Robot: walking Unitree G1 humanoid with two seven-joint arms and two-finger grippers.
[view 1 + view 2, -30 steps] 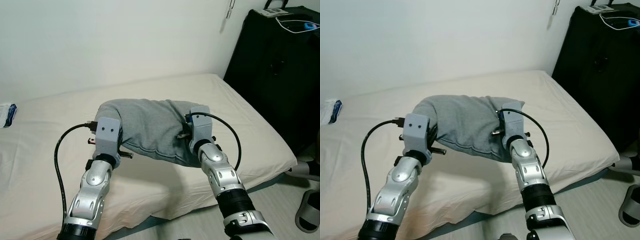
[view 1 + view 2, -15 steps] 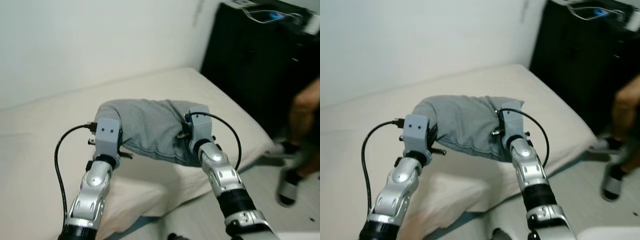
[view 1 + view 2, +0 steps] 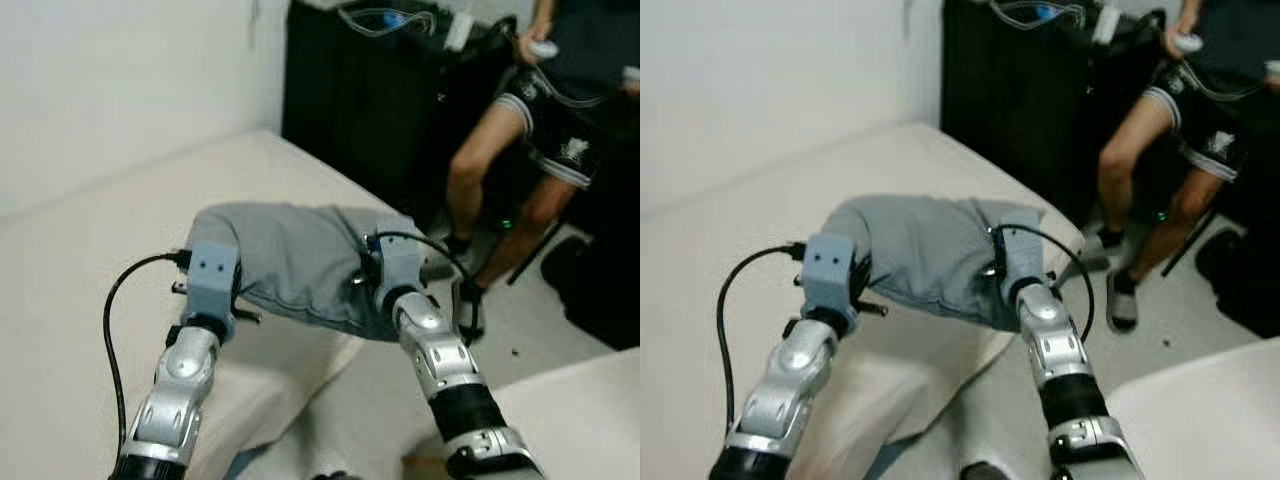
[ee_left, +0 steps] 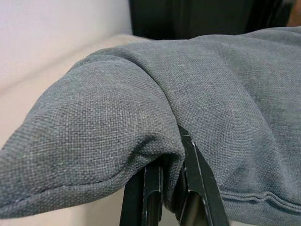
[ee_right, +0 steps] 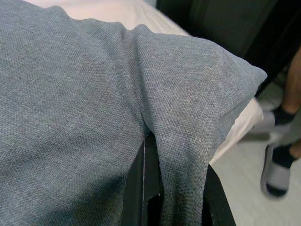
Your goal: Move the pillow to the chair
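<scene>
A wide cream bed (image 3: 80, 260) spreads beneath and to the left of both claws, its near edge dropping to the pale floor (image 3: 540, 330) just under the right arm. Beyond the claws, against the white wall, stands a big black cabinet (image 3: 360, 110) with cables lying on its top. To the right of the right claw, well apart from it, a person (image 3: 540, 130) sits with bare legs, dark shorts and grey slippers, a hand holding a small white controller. A pale rounded surface (image 3: 570, 410) fills the low corner beside the right arm; what it belongs to cannot be told. The grey pillow (image 3: 300, 255) hangs in the air between the two claws, lifted clear above the bed and sagging a little in the middle. The left claw (image 4: 164, 188) pinches the pillow's left end, its two black fingers (image 4: 197, 183) closed narrow with a fold of grey cloth caught between them. The right claw (image 5: 160, 188) grips the pillow's right end the same way, fingers (image 5: 138, 188) drawn close around a tuck of fabric, the pillow's corner jutting past it toward the person's slippered foot (image 5: 277, 169).
</scene>
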